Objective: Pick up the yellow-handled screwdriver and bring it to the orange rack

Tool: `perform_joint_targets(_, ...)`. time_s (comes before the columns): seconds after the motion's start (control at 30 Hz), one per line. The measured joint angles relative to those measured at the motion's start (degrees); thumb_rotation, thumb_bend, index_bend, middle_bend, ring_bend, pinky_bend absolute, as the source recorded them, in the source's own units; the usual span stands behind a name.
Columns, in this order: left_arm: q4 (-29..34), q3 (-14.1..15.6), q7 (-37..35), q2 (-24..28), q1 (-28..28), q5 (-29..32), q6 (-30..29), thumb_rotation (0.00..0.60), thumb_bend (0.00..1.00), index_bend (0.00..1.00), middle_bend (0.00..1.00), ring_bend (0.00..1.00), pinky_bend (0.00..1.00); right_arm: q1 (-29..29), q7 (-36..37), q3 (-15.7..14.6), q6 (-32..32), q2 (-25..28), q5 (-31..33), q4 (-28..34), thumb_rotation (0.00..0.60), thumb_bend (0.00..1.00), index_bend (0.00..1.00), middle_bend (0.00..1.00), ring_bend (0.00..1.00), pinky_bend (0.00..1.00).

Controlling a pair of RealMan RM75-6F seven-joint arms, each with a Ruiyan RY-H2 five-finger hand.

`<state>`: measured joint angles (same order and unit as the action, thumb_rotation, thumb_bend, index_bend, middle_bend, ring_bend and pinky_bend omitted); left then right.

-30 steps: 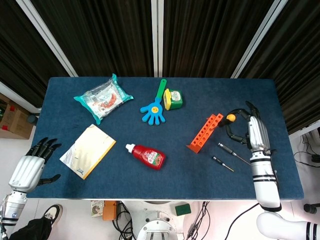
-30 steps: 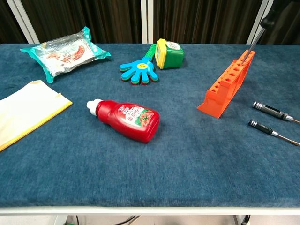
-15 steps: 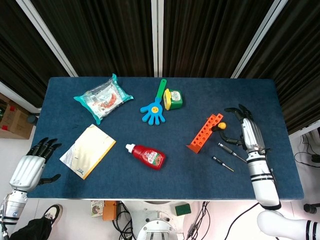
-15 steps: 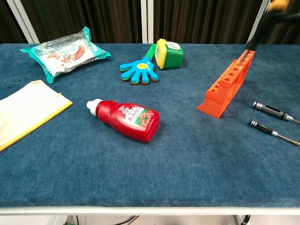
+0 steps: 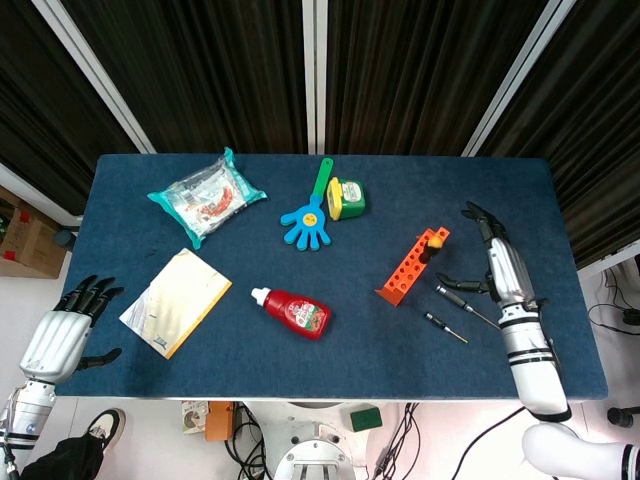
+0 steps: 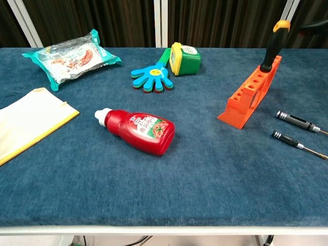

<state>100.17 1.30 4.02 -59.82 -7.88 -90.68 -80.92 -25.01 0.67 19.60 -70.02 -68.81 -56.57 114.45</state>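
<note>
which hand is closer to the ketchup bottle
Right, narrowly. The left hand hangs off the table's near-left corner; the right hand sits past the orange rack, across from the ketchup bottle.

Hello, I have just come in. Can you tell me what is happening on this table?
The yellow-handled screwdriver stands upright in the far end of the orange rack. The right hand is beside the rack with its fingers spread and holds nothing. The left hand hangs off the table's near left corner, also empty. Two small black screwdrivers lie on the cloth next to the rack.

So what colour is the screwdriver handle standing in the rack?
Black with a yellow cap, on the screwdriver; clearest in the chest view.
</note>
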Motion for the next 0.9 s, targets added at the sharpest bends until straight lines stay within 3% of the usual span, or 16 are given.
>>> perform_joint_targets(0.17,0.1,0.0,0.2,0.0,0.1,0.0,-0.1,0.6,0.0,0.18,0.12,0.04,0.22,1.4,1.3,-1.2,-0.4,1.3,-3.5,0.7,0.6,0.07,0.0,0.11,0.0,0.0)
perform_joint_targets(0.33,0.1,0.0,0.3,0.0,0.3,-0.1,-0.6,0.6,0.0,0.18,0.12,0.04,0.22,4.5,1.3,-5.1,-1.8,4.3,-9.7,1.5,0.6,0.1,0.0,0.1,0.0,0.0)
perform_joint_targets(0.53,0.2,-0.1,0.7,0.0,0.6,-0.6,-1.7,0.6,0.0,0.18,0.12,0.04,0.22,12.0,-8.7,-12.6,-12.1,5.3,-20.0,-1.3,0.6,0.16,0.0,0.01,0.0,0.0)
perform_joint_targets(0.67,0.0,-0.1,0.9,-0.3,0.9,-1.3,-2.6,0.6,0.0,0.18,0.12,0.04,0.22,19.2,-15.9,-17.8,-20.6,3.2,-23.9,-6.4,0.6,0.21,0.0,0.0,0.0,0.0)
perform_joint_targets(0.77,-0.2,-0.1,1.2,-0.5,1.0,-1.6,-2.8,0.6,0.0,0.18,0.12,0.04,0.22,24.2,-16.6,-21.0,-25.1,2.1,-26.1,-10.7,0.6,0.21,0.0,0.0,0.0,0.0)
perform_joint_targets(0.9,-0.2,0.0,2.0,-0.9,1.0,-1.6,-2.6,0.6,0.0,0.18,0.12,0.04,0.22,27.0,-14.2,-22.5,-27.3,1.8,-27.5,-13.5,0.6,0.21,0.0,0.0,0.0,0.0)
